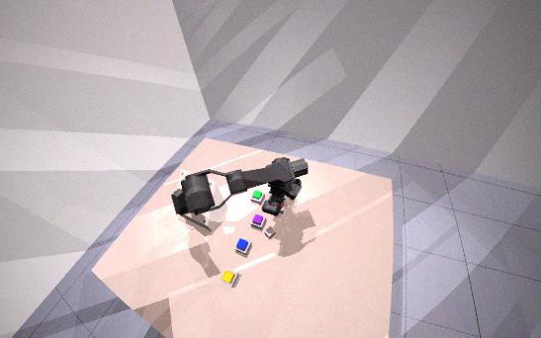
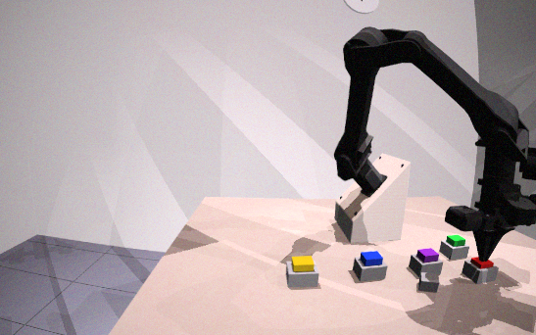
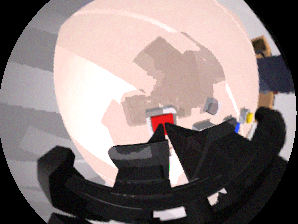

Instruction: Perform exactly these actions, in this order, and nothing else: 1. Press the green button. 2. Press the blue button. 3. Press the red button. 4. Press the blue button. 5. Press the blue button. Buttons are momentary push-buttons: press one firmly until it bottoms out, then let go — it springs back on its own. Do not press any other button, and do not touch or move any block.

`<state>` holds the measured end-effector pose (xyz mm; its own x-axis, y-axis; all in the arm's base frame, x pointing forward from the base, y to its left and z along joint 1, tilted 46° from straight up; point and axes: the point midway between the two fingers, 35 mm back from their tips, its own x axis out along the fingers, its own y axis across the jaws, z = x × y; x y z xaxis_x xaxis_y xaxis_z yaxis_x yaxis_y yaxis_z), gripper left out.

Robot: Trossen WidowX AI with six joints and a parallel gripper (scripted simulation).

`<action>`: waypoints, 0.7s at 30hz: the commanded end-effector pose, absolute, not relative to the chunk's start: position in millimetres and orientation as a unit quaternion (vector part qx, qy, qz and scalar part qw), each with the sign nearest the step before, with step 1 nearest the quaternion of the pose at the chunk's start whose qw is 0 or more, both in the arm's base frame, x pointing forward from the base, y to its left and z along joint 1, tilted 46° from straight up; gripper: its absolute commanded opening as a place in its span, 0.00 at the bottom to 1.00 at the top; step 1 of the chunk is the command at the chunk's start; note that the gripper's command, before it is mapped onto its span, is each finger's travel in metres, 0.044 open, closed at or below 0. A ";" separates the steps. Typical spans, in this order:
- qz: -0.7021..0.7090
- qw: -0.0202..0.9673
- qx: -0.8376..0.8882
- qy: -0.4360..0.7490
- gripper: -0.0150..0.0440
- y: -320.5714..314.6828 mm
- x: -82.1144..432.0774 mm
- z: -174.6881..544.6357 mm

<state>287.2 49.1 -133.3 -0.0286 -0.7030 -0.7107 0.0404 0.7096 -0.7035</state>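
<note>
My gripper (image 2: 484,260) (image 3: 163,125) is shut and empty, pointing straight down with its tips on the red button (image 1: 282,207) (image 2: 479,264) (image 3: 159,120). The red cap sits lower in its grey housing than the other caps do. In the top view the gripper hides most of it. The green button (image 1: 257,195) (image 2: 456,240) stands behind the red one; only a sliver shows in the wrist view. The blue button (image 1: 242,244) (image 2: 371,259) (image 3: 237,128) stands further along, its cap raised, with nothing touching it.
The purple button (image 1: 258,219) (image 2: 428,255) stands between blue and red. A small grey block (image 1: 270,231) (image 2: 428,283) (image 3: 211,105) lies close beside it. The yellow button (image 1: 228,277) (image 2: 303,263) (image 3: 250,118) is at the far end. A white sloped stand (image 2: 383,215) is under the arm's base.
</note>
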 end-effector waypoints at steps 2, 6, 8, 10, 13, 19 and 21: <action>-0.285 0.648 -0.255 0.659 0.29 48.4 286.1 -133.7; -0.285 0.648 -0.255 0.659 0.29 48.4 286.1 -133.7; -0.286 0.650 -0.252 0.658 0.29 50.9 287.2 -131.6; -0.285 0.649 -0.253 0.659 0.29 64.4 287.5 -118.2; -0.284 0.648 -0.254 0.659 0.29 71.6 287.1 -110.8; -0.283 0.648 -0.254 0.660 0.29 106.0 289.6 -77.5; -0.284 0.648 -0.254 0.660 0.29 115.5 289.0 -67.1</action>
